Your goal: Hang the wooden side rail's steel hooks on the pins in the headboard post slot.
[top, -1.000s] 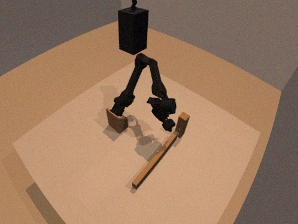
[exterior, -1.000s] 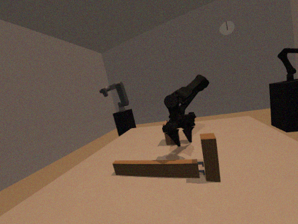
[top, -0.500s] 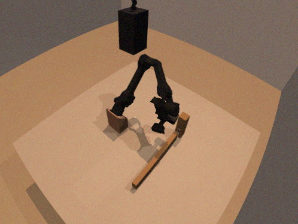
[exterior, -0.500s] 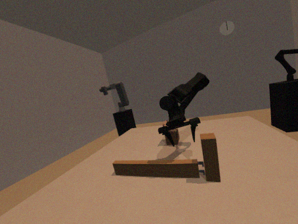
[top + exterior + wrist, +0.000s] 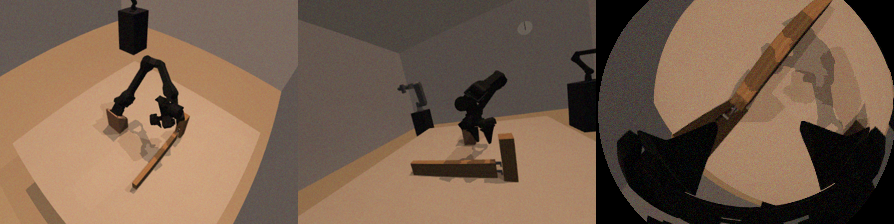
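Note:
The wooden side rail (image 5: pixel 155 159) (image 5: pixel 453 169) (image 5: pixel 771 65) lies nearly level, low along the table, its far end on the table. Two steel hooks (image 5: pixel 499 168) (image 5: pixel 728 114) stick out of its other end towards the upright headboard post (image 5: pixel 183 127) (image 5: pixel 508 159) (image 5: pixel 727 131) and reach its side. Whether they sit on the pins is hidden. My gripper (image 5: pixel 483 141) (image 5: pixel 760 125) is open and empty, above the table beside the post and the rail's hook end. In the top view it covers part of the post's top.
A brown block (image 5: pixel 116 123) (image 5: pixel 469 138) stands at the arm's base, away from the rail. A black pedestal (image 5: pixel 133 31) (image 5: pixel 582 105) with another arm stands behind, and a second pedestal (image 5: pixel 422 121) shows in the exterior view.

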{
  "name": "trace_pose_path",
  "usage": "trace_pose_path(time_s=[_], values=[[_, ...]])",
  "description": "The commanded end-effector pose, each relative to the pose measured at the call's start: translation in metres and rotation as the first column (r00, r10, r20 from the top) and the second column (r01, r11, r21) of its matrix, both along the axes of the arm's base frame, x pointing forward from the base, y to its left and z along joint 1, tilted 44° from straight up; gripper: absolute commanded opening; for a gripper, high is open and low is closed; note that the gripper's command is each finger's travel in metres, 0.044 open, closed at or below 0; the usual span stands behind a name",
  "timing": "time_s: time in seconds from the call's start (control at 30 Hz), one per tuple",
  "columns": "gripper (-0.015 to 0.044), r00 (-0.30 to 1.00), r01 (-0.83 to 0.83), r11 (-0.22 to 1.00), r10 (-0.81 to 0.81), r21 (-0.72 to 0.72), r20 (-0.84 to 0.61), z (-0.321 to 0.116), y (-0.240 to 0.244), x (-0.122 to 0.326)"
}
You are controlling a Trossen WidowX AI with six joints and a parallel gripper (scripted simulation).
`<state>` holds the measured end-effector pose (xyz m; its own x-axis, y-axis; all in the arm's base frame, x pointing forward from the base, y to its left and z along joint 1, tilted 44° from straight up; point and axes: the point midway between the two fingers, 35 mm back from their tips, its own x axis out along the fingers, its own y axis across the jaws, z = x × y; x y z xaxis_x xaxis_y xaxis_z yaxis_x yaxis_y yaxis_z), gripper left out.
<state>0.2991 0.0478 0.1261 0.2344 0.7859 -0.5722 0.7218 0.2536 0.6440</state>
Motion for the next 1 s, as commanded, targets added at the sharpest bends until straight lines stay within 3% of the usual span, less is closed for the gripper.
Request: trace_pose_path(time_s=[0.0, 0.17, 0.97], values=[[0.044, 0.589, 0.489, 0.872, -0.316, 0.016, -0.744, 0.0306, 0.0024, 0.0068], [0.044, 0.369, 0.587, 0.807, -0.335, -0.063, -0.867, 0.0368, 0.0039, 0.006], [0.044, 0.369, 0.587, 0.807, -0.335, -0.063, -0.867, 0.0368, 0.0039, 0.006]])
